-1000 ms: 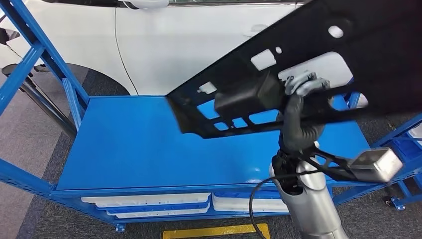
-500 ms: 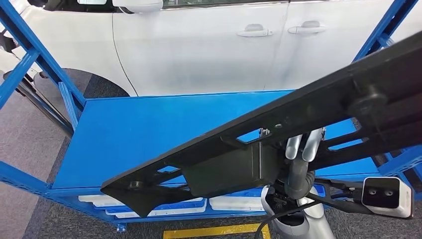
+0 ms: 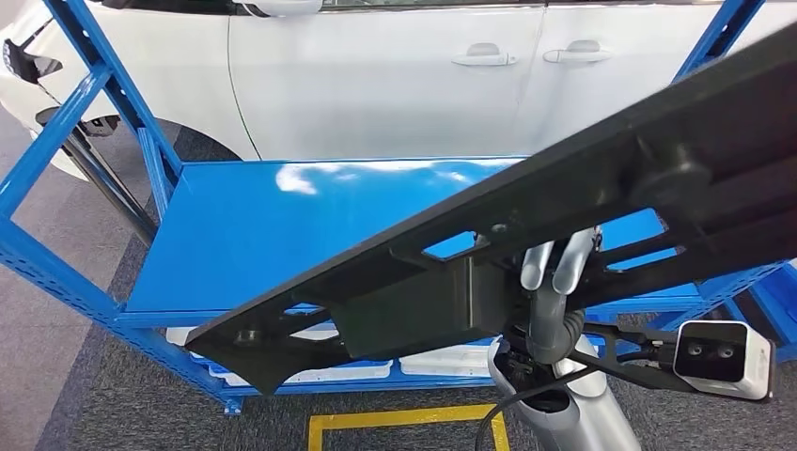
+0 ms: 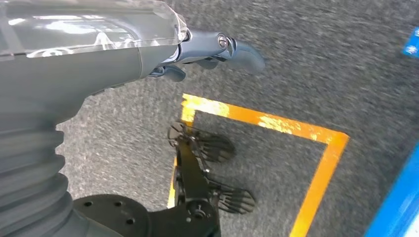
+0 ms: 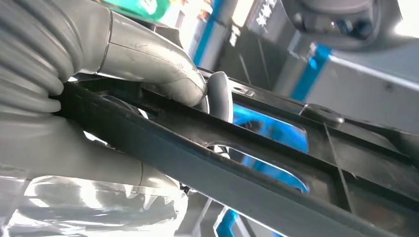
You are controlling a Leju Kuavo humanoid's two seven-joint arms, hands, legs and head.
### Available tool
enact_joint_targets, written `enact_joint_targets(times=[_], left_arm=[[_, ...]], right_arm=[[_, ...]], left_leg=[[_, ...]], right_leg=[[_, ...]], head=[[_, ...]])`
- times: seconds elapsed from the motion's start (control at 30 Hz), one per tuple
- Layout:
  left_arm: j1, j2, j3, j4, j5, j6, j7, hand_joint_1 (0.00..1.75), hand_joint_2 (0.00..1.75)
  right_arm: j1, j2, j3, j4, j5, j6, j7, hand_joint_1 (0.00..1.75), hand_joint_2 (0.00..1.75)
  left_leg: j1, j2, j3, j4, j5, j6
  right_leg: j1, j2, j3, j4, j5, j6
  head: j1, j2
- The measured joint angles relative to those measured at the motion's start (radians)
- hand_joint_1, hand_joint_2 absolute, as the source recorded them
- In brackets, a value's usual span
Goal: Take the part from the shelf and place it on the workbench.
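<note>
The part [image 3: 601, 188] is a long black plastic panel with cut-outs and a boxy block on its underside. It slants across the head view from low left to high right, clear of the blue shelf [image 3: 282, 225]. My right hand [image 3: 554, 268] grips it from below, near its middle, with fingers hooked over a rib. In the right wrist view the thumb [image 5: 148, 64] and a finger [image 5: 220, 96] clamp a bar of the part [image 5: 207, 173]. My left hand [image 4: 217, 49] hangs over the grey floor, fingers loosely extended and holding nothing.
A white car [image 3: 395, 85] stands just behind the shelf. Blue uprights [image 3: 85, 103] frame the shelf's sides. White trays [image 3: 442, 362] sit on the tier below. A yellow floor marking [image 3: 404, 423] lies on the grey carpet in front.
The part swung from showing its face above the shelf to a slanted, edge-on pose nearer me. Since half a second ago the camera shifted a little; the grip is unchanged.
</note>
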State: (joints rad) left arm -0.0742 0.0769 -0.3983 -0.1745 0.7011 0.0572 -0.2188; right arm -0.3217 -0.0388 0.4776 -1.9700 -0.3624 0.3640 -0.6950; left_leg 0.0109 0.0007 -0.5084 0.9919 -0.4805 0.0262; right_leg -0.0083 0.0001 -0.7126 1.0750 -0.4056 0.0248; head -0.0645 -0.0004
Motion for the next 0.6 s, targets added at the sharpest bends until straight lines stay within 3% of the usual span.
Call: enact_joint_targets(times=[0.07,0.1,0.13,0.17,0.23,0.3,0.33,0.6], left_arm=[[0.000,0.000,0.000,0.000,0.004,0.000,-0.001,0.00,1.75],[0.001,0.000,0.000,0.000,0.004,-0.001,-0.001,0.00,1.75],[0.002,0.000,0.000,0.000,0.005,-0.002,-0.001,0.00,1.75],[0.003,0.000,0.000,0.000,0.005,-0.004,0.001,0.00,1.75],[0.004,0.000,0.000,0.000,0.005,-0.006,0.005,0.00,1.75],[0.003,0.000,0.000,0.000,0.005,-0.006,0.009,0.00,1.75],[0.003,0.001,0.000,0.000,0.005,-0.006,0.011,0.00,1.75],[0.003,0.002,0.000,0.000,0.005,-0.006,0.012,0.00,1.75]], right_arm=[[0.011,-0.002,-0.017,-0.003,0.009,0.059,0.000,1.75,1.75],[0.021,-0.001,-0.033,-0.004,0.016,0.097,0.000,1.75,1.75],[0.032,0.002,-0.053,-0.007,0.023,0.134,0.000,1.75,1.75],[0.042,0.006,-0.073,-0.011,0.032,0.163,0.000,1.75,1.75],[0.054,0.018,-0.104,-0.023,0.045,0.188,0.000,1.75,1.75],[0.060,0.028,-0.124,-0.036,0.054,0.192,0.000,1.75,1.75],[0.062,0.031,-0.129,-0.041,0.056,0.192,-0.001,1.75,1.75],[0.067,0.036,-0.140,-0.047,0.058,0.192,-0.001,1.75,1.75]], left_leg=[[0.000,0.003,-0.030,0.002,0.023,0.006],[0.000,0.003,-0.045,0.003,0.034,0.005],[0.000,0.003,-0.061,0.005,0.044,0.004],[0.000,0.003,-0.076,0.007,0.054,0.002],[0.000,0.003,-0.102,0.014,0.070,-0.006],[-0.002,0.002,-0.118,0.019,0.084,-0.016],[-0.002,0.002,-0.120,0.020,0.089,-0.021],[-0.001,0.002,-0.121,0.017,0.101,-0.031]], right_leg=[[-0.003,0.000,-0.034,0.135,-0.108,0.009],[-0.005,0.000,-0.043,0.196,-0.137,0.012],[-0.006,0.000,-0.038,0.231,-0.144,0.014],[-0.007,0.000,-0.014,0.228,-0.131,0.015],[-0.008,0.000,0.089,0.113,-0.096,0.010],[-0.002,0.001,0.186,-0.026,-0.097,-0.002],[0.001,0.002,0.208,-0.060,-0.104,-0.008],[0.006,0.002,0.208,-0.072,-0.101,-0.018]], head=[[0.000,0.000],[0.000,0.000],[0.000,0.000],[0.000,0.000],[0.000,0.000],[0.000,0.000],[0.000,0.000],[0.000,0.000]])
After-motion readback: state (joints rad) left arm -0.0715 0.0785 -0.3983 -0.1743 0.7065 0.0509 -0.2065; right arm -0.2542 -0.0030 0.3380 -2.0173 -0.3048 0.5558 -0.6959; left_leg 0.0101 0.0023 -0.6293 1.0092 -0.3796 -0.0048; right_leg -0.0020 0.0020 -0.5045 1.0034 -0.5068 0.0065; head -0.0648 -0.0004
